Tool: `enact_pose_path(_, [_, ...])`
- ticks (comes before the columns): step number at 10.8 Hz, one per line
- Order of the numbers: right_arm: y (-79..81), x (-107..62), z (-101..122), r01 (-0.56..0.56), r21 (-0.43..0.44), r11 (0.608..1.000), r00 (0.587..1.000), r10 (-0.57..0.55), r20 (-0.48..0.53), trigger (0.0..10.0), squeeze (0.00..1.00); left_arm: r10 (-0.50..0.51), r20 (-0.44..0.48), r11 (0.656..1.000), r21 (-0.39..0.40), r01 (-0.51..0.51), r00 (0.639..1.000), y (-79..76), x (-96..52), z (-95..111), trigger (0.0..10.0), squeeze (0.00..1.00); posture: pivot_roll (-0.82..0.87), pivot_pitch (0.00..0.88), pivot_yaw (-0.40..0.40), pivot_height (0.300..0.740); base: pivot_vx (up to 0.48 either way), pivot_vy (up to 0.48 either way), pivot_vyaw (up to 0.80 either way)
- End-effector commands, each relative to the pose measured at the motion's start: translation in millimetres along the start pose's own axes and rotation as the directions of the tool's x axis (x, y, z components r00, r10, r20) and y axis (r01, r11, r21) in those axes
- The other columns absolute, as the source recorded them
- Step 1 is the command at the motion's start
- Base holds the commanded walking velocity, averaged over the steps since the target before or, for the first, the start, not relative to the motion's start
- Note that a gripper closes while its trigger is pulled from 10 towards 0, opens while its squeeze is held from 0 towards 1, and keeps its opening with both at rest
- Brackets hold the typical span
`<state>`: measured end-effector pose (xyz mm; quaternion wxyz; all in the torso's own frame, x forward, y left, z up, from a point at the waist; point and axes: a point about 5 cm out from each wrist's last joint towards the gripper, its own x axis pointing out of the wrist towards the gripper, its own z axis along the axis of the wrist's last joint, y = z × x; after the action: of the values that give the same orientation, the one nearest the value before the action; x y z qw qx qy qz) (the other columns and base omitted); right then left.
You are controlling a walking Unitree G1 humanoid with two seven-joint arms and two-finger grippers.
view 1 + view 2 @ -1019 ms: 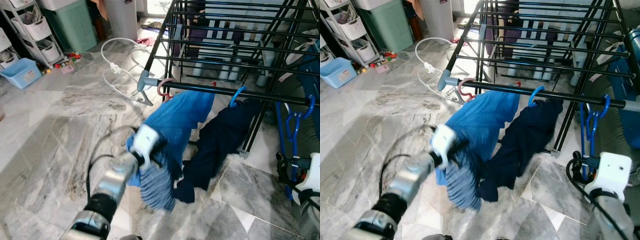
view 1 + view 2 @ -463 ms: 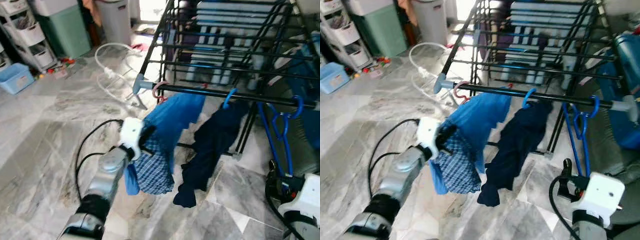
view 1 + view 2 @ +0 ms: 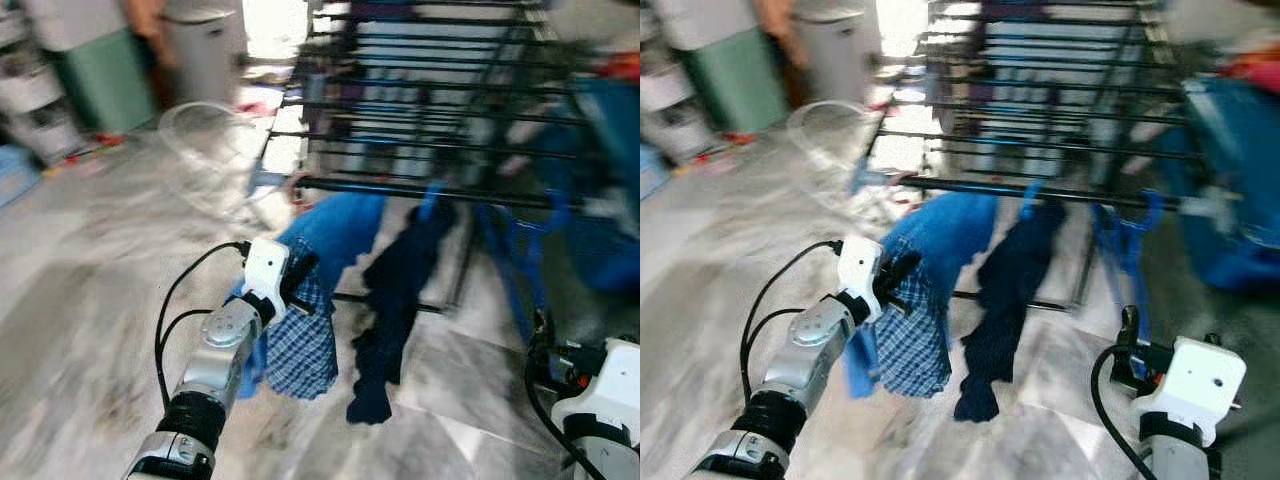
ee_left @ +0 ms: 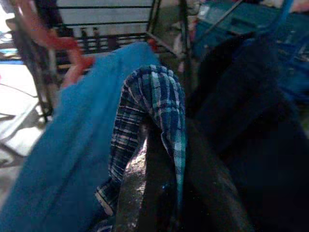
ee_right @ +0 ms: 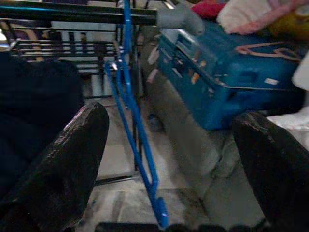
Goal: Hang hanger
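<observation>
1. Left gripper is raised in front of the drying rack, fingers pinched tight on a checked shirt. The wrist view shows the plaid cloth folded over the black fingers. Whether a hanger sits inside that cloth, I cannot tell.

2. Just behind it hangs the bright blue garment on a pink hanger, hooked on the near black rail at its left end.

3. Next along to the right is the dark navy garment on a blue hook, drooping almost to the marble floor.

4. Further right, an empty blue hanger dangles from the same rail, with a blue suitcase beyond it.

5. Right gripper waits low at the near right, fingers spread wide with nothing between them, looking straight at that blue hanger.

6. Handling call: the checked shirt is light, soft and floppy, so it will swing and may slide in a loose pinch. If there is a hanger within, it looks best held at the stiff neck just under the hook, and the hook lifted over the rail between the pink hanger and the navy garment.

7. Both head views are blurred, so fine detail is uncertain.
</observation>
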<state>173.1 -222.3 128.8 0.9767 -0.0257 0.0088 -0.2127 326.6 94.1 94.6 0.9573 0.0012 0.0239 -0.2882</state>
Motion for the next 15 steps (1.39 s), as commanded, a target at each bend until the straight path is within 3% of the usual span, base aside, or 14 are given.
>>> enact_pose_path(1, [0.4, 0.6, 1, -0.01, -0.01, 1.0, 1.0, 0.011, 0.012, 10.0, 1.0, -0.004, 0.014, 1.0, 0.006, 0.004, 1.0, 2.6, -0.5, 4, 10.0, 0.0, -0.06, 0.023, -0.006, 0.74, 0.0, 0.24, 0.0])
enact_pose_path(5, [3.1, 0.0, -1, -0.04, -0.039, 0.998, 0.999, 0.04, 0.005, 10.0, 1.0, -0.026, 0.004, 1.0, 0.01, 0.026, 1.0, 0.5, -0.2, 2, 10.0, 0.0, -0.07, 0.023, -0.002, 0.74, 0.129, 0.192, 0.0])
enact_pose_path(6, [2.9, -0.5, -1, -0.038, -0.042, 0.998, 0.999, 0.038, 0.004, 10.0, 0.75, -0.04, 0.004, 0.999, 0.004, 0.04, 0.999, -2.8, 0.9, 1, 10.0, 0.0, -0.08, 0.026, -0.001, 0.74, 0.281, 0.266, 0.0])
enact_pose_path(8, [4.7, -1.1, -3, -0.042, -0.041, 0.998, 0.999, 0.041, -0.008, 10.0, 0.16, -0.057, -0.003, 0.998, 0.011, 0.057, 0.998, -4.4, 0.3, 0, 10.0, 0.0, -0.08, 0.029, 0.0, 0.74, 0.283, 0.263, 0.0])
enact_pose_path(9, [5.7, -0.9, -3, -0.045, -0.041, 0.998, 0.999, 0.045, -0.011, 10.0, 0.0, -0.059, -0.008, 0.998, 0.012, 0.059, 0.998, -3.9, 0.0, -1, 10.0, 0.0, -0.08, 0.032, 0.002, 0.74, 0.289, 0.255, -0.58])
enact_pose_path(15, [12.4, 0.1, -5, -0.069, -0.042, 0.997, 0.997, 0.068, -0.021, 10.0, 0.0, -0.096, -0.04, 0.995, 0.025, 0.097, 0.995, -7.2, -4.3, -7, 10.0, 0.0, -0.07, 0.041, 0.0, 0.74, 0.14, 0.042, -0.73])
